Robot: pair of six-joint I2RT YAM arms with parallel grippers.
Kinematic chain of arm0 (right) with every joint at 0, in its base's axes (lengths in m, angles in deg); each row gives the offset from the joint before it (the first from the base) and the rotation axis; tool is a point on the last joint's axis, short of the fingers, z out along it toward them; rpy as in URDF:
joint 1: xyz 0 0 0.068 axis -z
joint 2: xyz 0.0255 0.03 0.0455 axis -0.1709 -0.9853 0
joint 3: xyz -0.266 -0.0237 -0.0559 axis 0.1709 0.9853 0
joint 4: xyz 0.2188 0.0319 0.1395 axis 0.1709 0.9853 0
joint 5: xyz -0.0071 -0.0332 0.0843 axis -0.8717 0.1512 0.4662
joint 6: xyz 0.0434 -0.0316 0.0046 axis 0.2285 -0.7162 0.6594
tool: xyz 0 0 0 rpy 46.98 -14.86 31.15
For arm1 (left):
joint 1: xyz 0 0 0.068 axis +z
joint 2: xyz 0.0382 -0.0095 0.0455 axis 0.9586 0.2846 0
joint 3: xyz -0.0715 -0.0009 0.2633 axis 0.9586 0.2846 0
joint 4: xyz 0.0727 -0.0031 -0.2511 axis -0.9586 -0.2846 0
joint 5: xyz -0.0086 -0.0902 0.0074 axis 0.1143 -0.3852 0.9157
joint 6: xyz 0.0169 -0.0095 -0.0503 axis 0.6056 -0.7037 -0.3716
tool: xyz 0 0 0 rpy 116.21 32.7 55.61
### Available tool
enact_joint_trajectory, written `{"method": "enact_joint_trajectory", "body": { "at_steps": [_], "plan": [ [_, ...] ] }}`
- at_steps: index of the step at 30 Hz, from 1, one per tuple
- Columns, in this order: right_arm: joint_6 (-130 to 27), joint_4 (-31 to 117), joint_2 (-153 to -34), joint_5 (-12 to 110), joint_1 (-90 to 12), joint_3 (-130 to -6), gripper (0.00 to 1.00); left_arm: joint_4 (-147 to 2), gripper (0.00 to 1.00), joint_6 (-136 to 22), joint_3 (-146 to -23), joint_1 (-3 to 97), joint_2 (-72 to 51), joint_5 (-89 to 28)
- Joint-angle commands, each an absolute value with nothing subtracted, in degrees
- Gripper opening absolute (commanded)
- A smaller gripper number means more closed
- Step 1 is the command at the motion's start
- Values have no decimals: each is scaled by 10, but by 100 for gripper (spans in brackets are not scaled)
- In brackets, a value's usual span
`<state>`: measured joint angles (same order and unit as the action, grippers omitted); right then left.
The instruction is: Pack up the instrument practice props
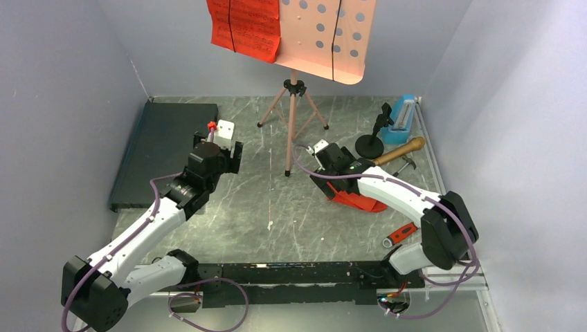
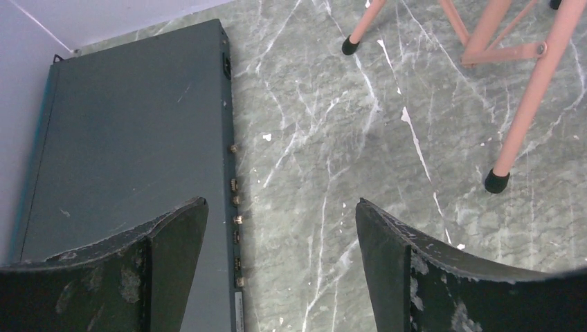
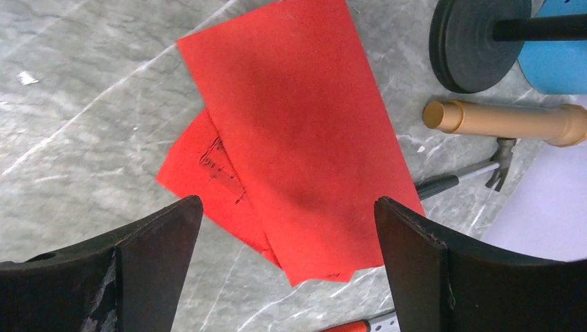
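Your right tool (image 3: 287, 207) hangs apart over the red sheet-music pages (image 3: 291, 138), likely to pinch them. Your left tool (image 2: 280, 207), also apart, hovers by the dark case (image 2: 131, 138).

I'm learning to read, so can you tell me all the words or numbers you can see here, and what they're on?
No word or number here can be read.
Red sheet music on the pink music stand: black printed lines, too small to read.
Lower red page on the table: some black print near its edge, too blurred to read.
Blue metronome: no readable marks.
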<state>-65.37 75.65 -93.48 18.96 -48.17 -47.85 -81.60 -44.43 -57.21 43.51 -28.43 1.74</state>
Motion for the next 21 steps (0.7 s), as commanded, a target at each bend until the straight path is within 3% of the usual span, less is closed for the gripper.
{"method": "enact_joint_trajectory", "body": {
  "at_steps": [1,8,13,21],
  "plan": [
    [-678,710,-965,146,-483,-499,100,-783,83,-418,-573,439,-293,43],
    [-682,691,-1031,139,-488,-508,99,-778,83,-413,-574,440,-294,35],
    [-672,686,-1060,144,-498,-500,94,-777,83,-412,-573,440,-299,35],
    [-655,691,-1099,128,-499,-488,72,-778,83,-413,-574,440,-300,27]
  ]
}}
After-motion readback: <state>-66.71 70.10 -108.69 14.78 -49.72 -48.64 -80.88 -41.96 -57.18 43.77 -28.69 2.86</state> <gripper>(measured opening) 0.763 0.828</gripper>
